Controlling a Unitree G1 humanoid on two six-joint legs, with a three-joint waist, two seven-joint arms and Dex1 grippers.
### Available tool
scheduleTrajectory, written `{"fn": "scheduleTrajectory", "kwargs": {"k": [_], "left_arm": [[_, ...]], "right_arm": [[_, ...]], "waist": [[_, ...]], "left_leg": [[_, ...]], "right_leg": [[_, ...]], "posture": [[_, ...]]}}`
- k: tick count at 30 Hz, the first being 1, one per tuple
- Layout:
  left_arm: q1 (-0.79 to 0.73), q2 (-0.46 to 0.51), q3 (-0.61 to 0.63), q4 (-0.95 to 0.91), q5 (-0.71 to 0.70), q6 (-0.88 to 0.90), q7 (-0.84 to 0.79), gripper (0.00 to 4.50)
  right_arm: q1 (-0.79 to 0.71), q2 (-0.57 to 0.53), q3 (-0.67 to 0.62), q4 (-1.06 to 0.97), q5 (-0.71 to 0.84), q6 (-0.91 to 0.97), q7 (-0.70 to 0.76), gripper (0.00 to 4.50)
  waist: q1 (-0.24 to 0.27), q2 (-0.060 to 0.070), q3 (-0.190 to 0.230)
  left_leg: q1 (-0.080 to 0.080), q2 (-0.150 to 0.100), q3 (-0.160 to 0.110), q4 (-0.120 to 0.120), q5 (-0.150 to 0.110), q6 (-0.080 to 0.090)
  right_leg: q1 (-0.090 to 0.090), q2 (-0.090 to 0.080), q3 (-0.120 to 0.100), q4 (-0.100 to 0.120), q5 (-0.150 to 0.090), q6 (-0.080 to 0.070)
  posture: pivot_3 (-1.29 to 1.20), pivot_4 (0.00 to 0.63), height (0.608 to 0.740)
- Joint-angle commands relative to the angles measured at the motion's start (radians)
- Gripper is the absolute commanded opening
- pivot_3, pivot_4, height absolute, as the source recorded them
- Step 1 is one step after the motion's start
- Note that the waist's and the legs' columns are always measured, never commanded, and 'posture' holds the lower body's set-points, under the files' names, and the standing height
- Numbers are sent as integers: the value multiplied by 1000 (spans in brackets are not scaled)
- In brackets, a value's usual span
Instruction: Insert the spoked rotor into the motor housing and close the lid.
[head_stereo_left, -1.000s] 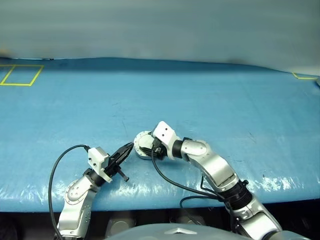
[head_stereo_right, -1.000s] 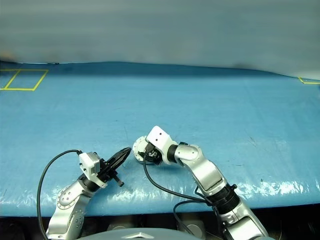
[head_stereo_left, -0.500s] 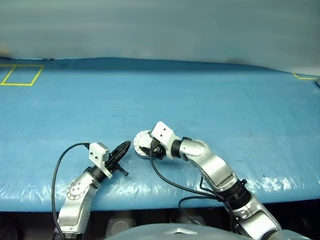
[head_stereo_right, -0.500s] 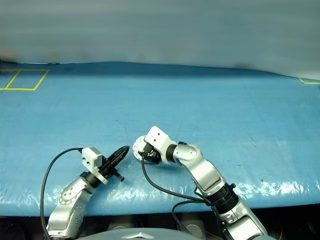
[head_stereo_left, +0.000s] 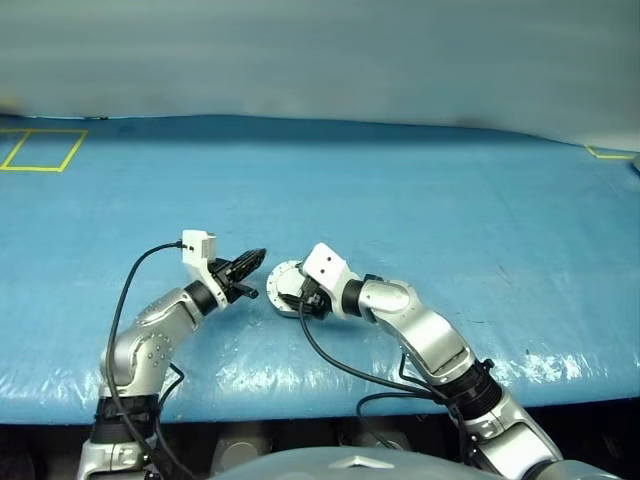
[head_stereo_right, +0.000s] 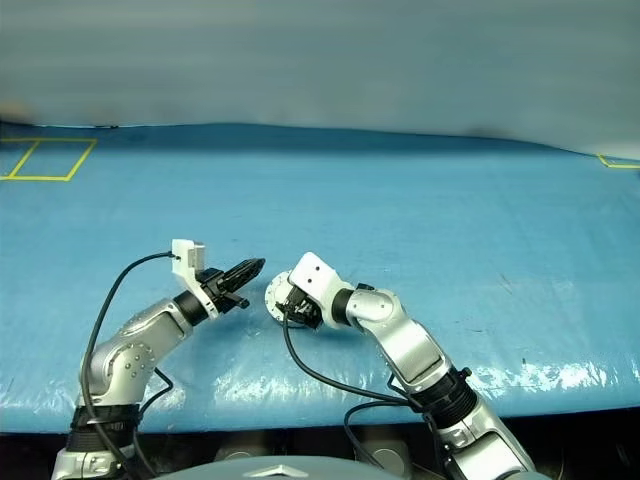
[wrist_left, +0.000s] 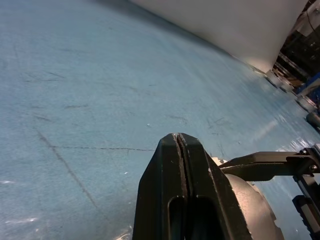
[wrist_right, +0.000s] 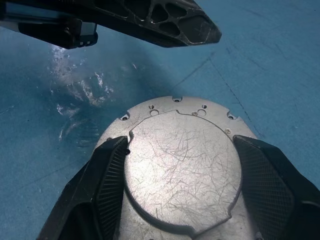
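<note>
arms: both are chunky silver-grey metal links, rounded at the joints, with black collars between segments
left gripper (head_stereo_left: 252, 262): two black fingers tapering to a point, a seam line running between them, with a slot cut lower down
right gripper (wrist_right: 176, 165): black fingers with a fine mesh-like texture on the pads (wrist_right: 112, 172)
wrist cameras: a small white boxy block sits on top of each wrist
cables: a black cable loops out from each white block and runs back along the arm
lattice: the left gripper's fingers show cut-out triangular holes along their sides
</note>
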Motion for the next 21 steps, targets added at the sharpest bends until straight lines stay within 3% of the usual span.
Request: {"fn": "scheduleTrajectory", "kwargs": {"k": [1, 8, 16, 20, 21], "left_arm": [[-47, 60, -54, 33, 13, 46, -84, 0], [-92, 127, -173, 80, 98, 53, -171, 0], [-99, 149, -222, 97, 180, 43, -194, 0], [-94, 148, -225, 94, 197, 33, -197, 0], [-94, 148, -226, 94, 200, 30, -197, 0]], "right_arm": [[19, -11, 3, 50, -26, 40, -19, 3024], [21, -8, 4, 45, -25, 48, -23, 3024], [40, -4, -6, 22, -3, 62, -21, 3024], [68, 13, -58, -29, 35, 90, -34, 4389], [78, 14, -73, -51, 38, 94, -46, 4452]], "waist": [[0, 0, 0], [1, 0, 0], [5, 1, 0], [6, 0, -1], [7, 0, -1]], "left_leg": [[0, 0, 0, 0, 0, 0], [0, 0, -1, 0, 0, -1], [1, 0, -1, -1, 0, -1], [1, -3, -1, -4, 0, -1], [1, -4, -1, -5, 0, -1]], "right_leg": [[0, 0, 0, 0, 0, 0], [-2, 0, 0, -1, 0, 0], [-2, -8, -1, -1, 0, -1], [-2, -11, -1, -2, -1, -2], [-2, -12, -1, -2, -1, -1]], "posture": [[0, 150, 740], [0, 150, 740], [0, 150, 740], [0, 150, 740], [0, 150, 740]]}}
